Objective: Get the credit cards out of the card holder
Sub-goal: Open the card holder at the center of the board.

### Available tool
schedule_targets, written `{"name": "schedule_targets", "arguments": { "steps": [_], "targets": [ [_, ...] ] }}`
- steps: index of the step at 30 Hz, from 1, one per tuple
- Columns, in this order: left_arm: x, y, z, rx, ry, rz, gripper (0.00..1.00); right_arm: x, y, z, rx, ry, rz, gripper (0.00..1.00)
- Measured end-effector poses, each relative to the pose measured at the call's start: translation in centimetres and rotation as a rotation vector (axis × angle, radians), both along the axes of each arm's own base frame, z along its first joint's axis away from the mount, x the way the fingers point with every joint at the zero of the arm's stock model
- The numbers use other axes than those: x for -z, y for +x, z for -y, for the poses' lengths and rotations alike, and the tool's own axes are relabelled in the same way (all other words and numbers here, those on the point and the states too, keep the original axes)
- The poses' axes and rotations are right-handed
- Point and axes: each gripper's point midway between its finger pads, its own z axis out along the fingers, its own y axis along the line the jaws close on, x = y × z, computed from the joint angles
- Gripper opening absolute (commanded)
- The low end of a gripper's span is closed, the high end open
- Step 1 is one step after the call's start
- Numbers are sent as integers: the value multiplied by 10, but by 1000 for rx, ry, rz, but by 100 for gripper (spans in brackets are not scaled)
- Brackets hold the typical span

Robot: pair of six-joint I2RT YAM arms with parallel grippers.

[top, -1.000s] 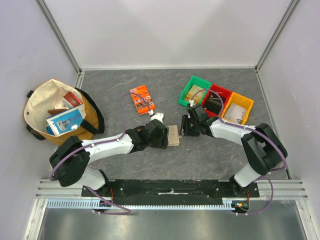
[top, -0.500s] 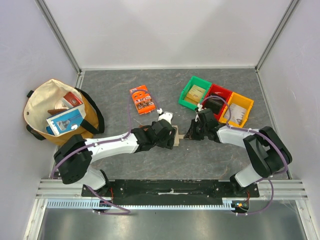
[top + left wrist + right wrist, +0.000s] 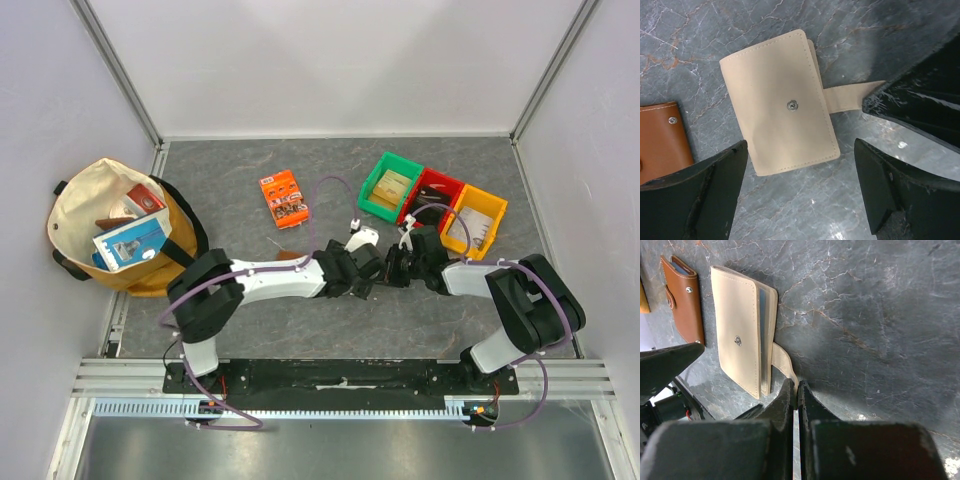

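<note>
The beige card holder (image 3: 780,100) lies folded on the grey table with its snap stud facing up. Its tab (image 3: 845,97) sticks out to the side. My right gripper (image 3: 797,385) is shut on that tab (image 3: 782,360), low at the table. The pale blue lining (image 3: 763,335) shows in the gap between the flaps. My left gripper (image 3: 800,145) is open and hovers just above the holder, touching nothing. In the top view the left gripper (image 3: 365,262) and right gripper (image 3: 393,268) meet at mid-table and hide the holder. No credit cards are in view.
A brown wallet (image 3: 660,142) lies right beside the holder, also in the right wrist view (image 3: 685,295). Green (image 3: 390,185), red (image 3: 432,195) and yellow (image 3: 477,215) bins stand behind the right gripper. An orange packet (image 3: 284,198) lies at mid-back. A full cloth bag (image 3: 120,225) sits at far left.
The left gripper has moved to the right, and the card holder has stayed roughly in place. The left arm has stretched out, and its wrist now covers the holder in the top view.
</note>
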Motion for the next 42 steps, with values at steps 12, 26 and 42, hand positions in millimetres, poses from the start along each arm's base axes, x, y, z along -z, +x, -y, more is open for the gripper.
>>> {"name": "schedule_targets", "arguments": {
  "steps": [12,26,42],
  "targets": [
    [18,3,-12,-25,215,29,83,0,-3,0,-10,17,-6,0],
    [-16,13,-25,-68,182,65,70,1,-6,0,-47,9,10,0],
    [-6,28,-88,-200,119,-23,7,1,-14,5,-83,-24,5,0]
  ]
}}
